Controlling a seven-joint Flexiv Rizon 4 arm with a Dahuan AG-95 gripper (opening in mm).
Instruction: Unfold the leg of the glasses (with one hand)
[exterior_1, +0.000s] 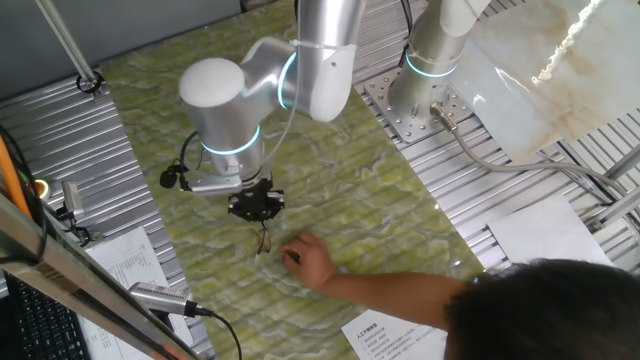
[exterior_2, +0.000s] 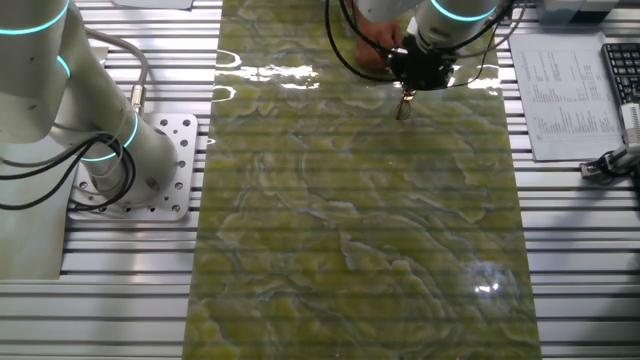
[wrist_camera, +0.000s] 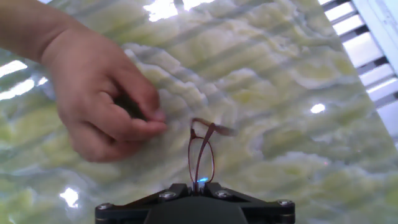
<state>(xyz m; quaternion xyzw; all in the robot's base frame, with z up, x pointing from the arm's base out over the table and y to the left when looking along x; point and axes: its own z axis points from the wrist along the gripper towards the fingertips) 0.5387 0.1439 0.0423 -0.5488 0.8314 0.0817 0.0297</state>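
Note:
The glasses (wrist_camera: 203, 151) are a thin reddish-brown wire frame. In the hand view they reach out from between my black fingers toward the cloth. My gripper (wrist_camera: 196, 185) is shut on their near end, with the jaws pinched almost together round the wire. In one fixed view the gripper (exterior_1: 256, 206) hangs just over the table and the glasses (exterior_1: 263, 240) dangle below it. In the other fixed view the gripper (exterior_2: 420, 68) holds the glasses (exterior_2: 404, 106) pointing down at the cloth. The far end of the frame is blurred.
A person's bare hand (wrist_camera: 99, 99) rests on the green marbled cloth (wrist_camera: 292, 124) just left of the glasses, fingers pinched near the frame; it also shows in both fixed views (exterior_1: 310, 262). A second arm's base (exterior_1: 425, 95) stands at the back. Papers (exterior_1: 395, 335) lie at the edge.

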